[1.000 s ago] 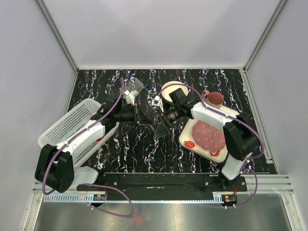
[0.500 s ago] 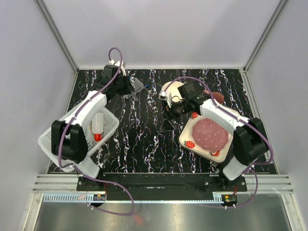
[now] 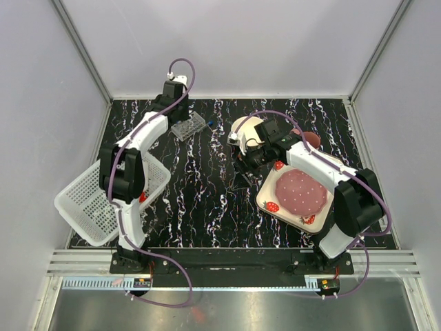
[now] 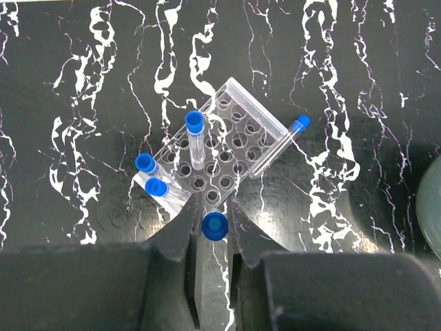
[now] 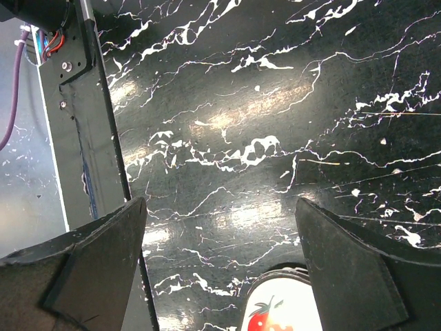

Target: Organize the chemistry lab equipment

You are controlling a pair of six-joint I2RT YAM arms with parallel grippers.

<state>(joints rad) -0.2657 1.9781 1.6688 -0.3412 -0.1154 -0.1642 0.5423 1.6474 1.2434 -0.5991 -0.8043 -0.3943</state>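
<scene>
Left gripper has its fingers pinched on a blue-capped tube, held upright just over the near edge of the rack. Another tube stands in the rack, and more lie against its sides. Over the past second this arm swung from the basket out to the rack, so the tube looks ready for slotting. Right gripper has just spread wide and holds nothing, above the table beside the plate.
</scene>
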